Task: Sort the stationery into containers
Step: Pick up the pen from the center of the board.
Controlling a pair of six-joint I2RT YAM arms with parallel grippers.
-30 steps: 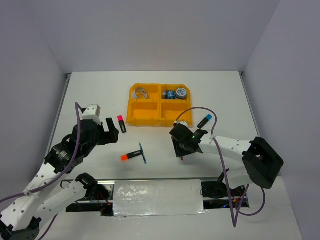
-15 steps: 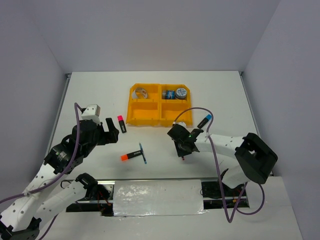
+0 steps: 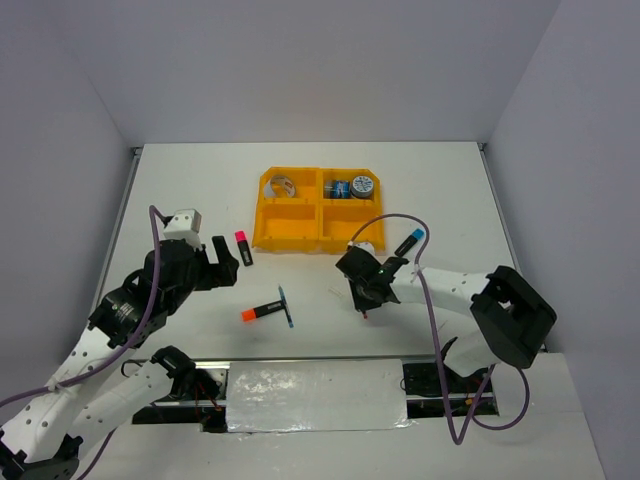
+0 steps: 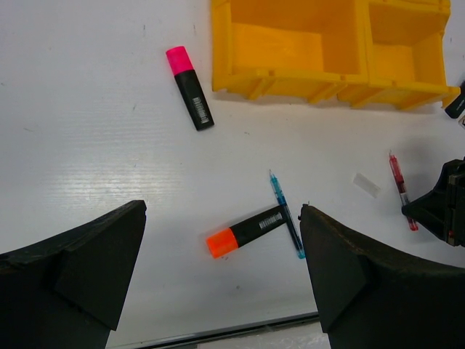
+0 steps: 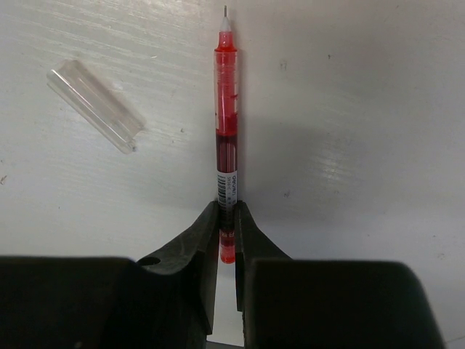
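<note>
Red pen (image 5: pixel 226 131) lies flat on the white bench (image 5: pixel 349 87), just near of the orange tray (image 3: pixel 290 240), bare tip pointing away from the right claw (image 5: pixel 226 225). A clear cap (image 5: pixel 94 104) lies loose beside it, not touching.

Risks, as a judgement:
- The grip sits close to the pen's tail end, so most of the barrel is forward of the fingers. On lift it could droop or swivel in the pinch.
- Barrel is thin and smooth; a light pinch may let it slip out over the tray wall.
- Uncapped nib could drag on the bench and leave ink.

Right claw: fingers nearly together, pinching the red pen, low on the bench.

Left claw (image 4: pixel 221 212): spread wide, holding nothing, hovering well above the bench. Orange-capped marker (image 4: pixel 247 231) and blue pen (image 4: pixel 285 214) lie touching below it; pink-capped marker (image 4: pixel 189 87) is nearer the tray. Blue-capped marker (image 3: pixel 409 242) lies right of the tray. None of these are sorted yet.
</note>
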